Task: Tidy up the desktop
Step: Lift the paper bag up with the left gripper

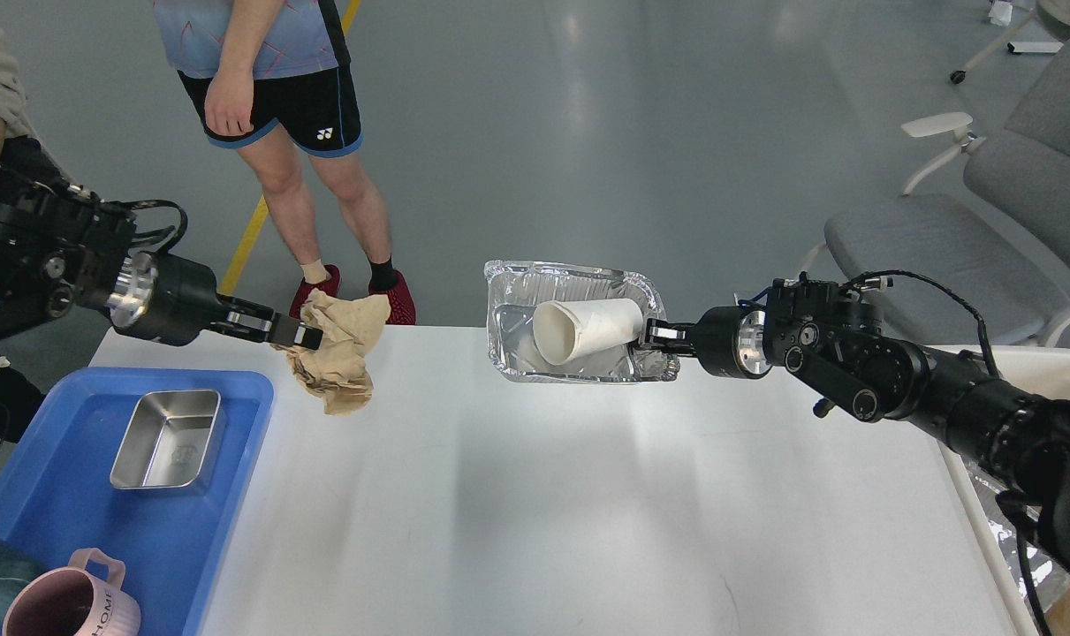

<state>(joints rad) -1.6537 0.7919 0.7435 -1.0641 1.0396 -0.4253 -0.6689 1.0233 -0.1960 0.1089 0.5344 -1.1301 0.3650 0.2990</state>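
Smooth white table (543, 512), faintly glossy; crumpled brown paper (336, 349); shiny creased foil tray (579, 283) holding what looks like a matt paper cup (588, 329); brushed steel tin (168, 439) on blue plastic tray (66, 512).

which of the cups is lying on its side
The white paper cup, tipped over inside the foil tray held by the right pincer. The pink mug on the blue tray stands upright.

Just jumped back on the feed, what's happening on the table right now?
Both arms are holding trash up off the desktop. The left gripper grips a crumpled brown paper wad above the table's far left corner. The right gripper holds a foil tray by its edge, with a white paper cup lying on its side inside. The blue tray at left holds a metal tin.
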